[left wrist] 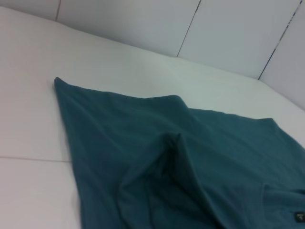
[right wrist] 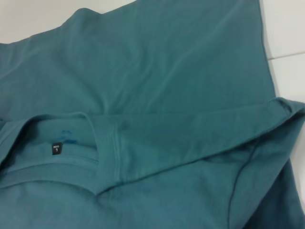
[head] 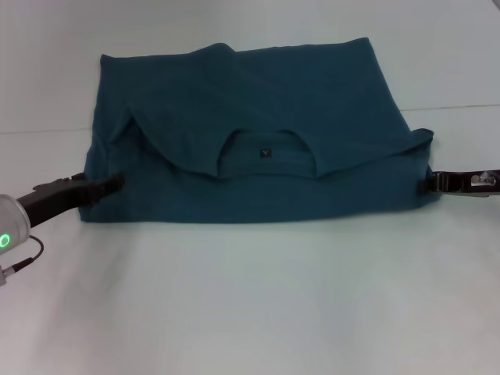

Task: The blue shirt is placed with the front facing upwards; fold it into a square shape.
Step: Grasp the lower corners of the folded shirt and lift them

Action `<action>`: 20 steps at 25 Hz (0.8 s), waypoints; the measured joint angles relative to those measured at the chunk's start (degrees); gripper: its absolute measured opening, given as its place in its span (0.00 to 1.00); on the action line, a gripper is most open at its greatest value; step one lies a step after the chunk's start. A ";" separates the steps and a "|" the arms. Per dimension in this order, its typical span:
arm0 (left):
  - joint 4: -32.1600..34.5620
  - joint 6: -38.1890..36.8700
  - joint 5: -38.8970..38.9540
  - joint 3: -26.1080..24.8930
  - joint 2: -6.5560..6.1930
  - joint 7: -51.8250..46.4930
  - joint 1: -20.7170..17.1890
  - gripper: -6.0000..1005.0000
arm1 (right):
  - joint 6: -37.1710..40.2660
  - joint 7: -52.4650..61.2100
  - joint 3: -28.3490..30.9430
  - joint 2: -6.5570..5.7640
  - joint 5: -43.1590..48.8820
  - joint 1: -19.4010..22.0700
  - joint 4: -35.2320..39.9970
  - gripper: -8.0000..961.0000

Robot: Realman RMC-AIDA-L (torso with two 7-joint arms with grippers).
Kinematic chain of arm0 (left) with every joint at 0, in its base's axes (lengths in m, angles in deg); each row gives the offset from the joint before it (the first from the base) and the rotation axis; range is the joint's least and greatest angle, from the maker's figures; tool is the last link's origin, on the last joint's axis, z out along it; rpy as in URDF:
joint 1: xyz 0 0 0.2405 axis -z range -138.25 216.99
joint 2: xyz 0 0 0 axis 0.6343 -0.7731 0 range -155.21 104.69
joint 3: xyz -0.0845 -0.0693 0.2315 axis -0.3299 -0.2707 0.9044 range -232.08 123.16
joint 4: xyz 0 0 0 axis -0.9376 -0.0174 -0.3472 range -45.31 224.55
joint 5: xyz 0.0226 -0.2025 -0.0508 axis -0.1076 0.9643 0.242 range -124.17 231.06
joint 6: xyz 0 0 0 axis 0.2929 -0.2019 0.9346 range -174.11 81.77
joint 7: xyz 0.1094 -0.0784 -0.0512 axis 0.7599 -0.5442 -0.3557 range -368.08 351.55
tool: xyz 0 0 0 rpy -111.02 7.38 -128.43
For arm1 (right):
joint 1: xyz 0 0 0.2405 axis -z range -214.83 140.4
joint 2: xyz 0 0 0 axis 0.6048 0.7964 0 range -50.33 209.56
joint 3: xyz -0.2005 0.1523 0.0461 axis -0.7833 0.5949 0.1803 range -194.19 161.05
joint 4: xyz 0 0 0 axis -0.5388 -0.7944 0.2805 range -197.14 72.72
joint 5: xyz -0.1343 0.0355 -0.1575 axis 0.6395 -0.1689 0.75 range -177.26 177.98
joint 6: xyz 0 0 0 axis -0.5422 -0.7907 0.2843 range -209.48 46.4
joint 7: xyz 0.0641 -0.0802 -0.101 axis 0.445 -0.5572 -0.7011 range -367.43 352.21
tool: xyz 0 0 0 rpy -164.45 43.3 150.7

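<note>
Blue shirt (head: 258, 141) folded once, lying mid-tabletop (head: 250, 305).
Left pincer (head: 116, 181) meets its near left edge, right pincer (head: 426, 184) its right edge; grip cannot be told. Open tabletop lies all around.

The white flat table surface (head: 250, 305) lies bare from four round to eight o'clock of the dark teal-blue cotton shirt (head: 258, 109), and again beyond its twelve o'clock edge. The cloth spreads low across the middle, with raised folds near the collar. The black left gripper (head: 109, 184) touches its nine o'clock edge; the black right gripper (head: 434, 183) meets its three o'clock edge.
</note>
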 joint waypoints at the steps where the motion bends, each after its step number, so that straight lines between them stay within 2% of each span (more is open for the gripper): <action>1: 0.00 0.35 -0.07 0.18 0.01 0.03 -0.05 0.82 | 0.00 -0.01 0.00 0.00 0.00 0.00 0.01 0.04; 11: -0.09 4.64 -1.69 4.51 0.71 0.16 -0.15 0.82 | 3.80 -3.47 0.03 0.43 -2.95 0.99 3.09 0.04; 20: -1.11 6.27 -3.08 6.08 0.80 0.21 0.06 0.82 | 5.94 -5.82 -0.02 0.05 -5.94 1.19 3.77 0.04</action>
